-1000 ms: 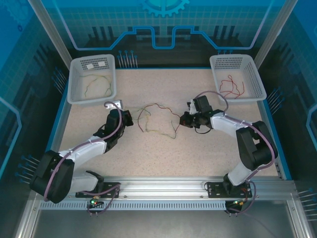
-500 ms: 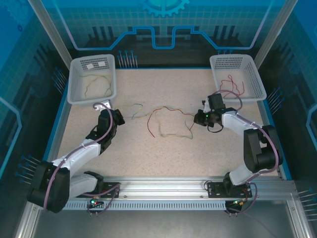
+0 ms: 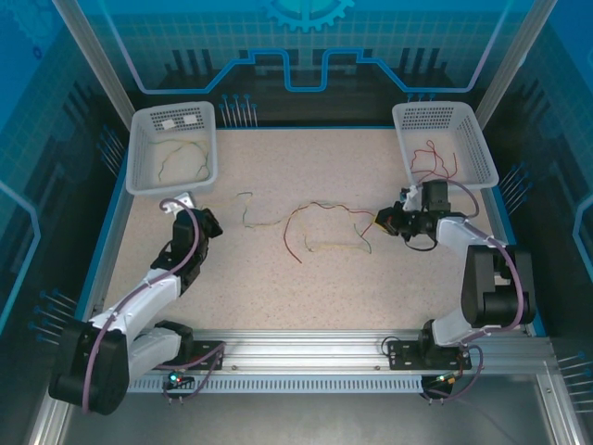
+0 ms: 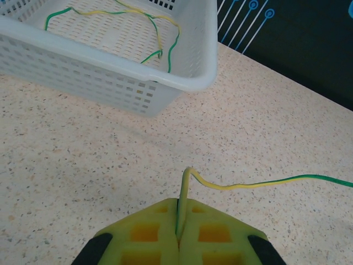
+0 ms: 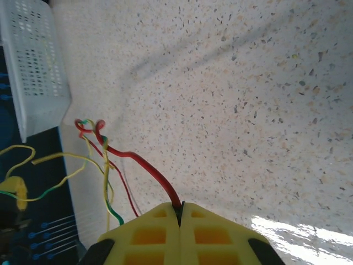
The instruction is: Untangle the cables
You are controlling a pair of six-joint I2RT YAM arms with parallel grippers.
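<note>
- Two grippers, each with yellow foam pads pressed fully together; the left gripper (image 4: pixel 177 234) is clamped on a thin yellow-green cable (image 4: pixel 248 184), which rises out of the seam between the pads, bends over and runs off to the right, held up above the surface.
- The right gripper (image 5: pixel 181 212) is likewise closed with no gap, pinching a thin red cable (image 5: pixel 144 164) at the seam; this cable arcs away to a pair of small loops, where thinner red and yellow-green strands (image 5: pixel 106 190) meet it; whether they are knotted there cannot be told.
- From above, the cables (image 3: pixel 315 211) are strung in a loose, wavy line across the middle of the speckled beige table (image 3: pixel 278 287); the yellow-green end lies towards the left arm, the red part towards the right, and a few loose ends hang down from the line.
- Beyond the left gripper, near the table's far left corner, stands a white perforated plastic basket (image 4: pixel 182 83); another yellow-green wire (image 4: pixel 110 12) curls inside it.
- At the far right corner, just behind the right gripper, sits a second white perforated basket (image 3: pixel 482 153); a red wire (image 3: pixel 431 162) lies looped on its floor.
</note>
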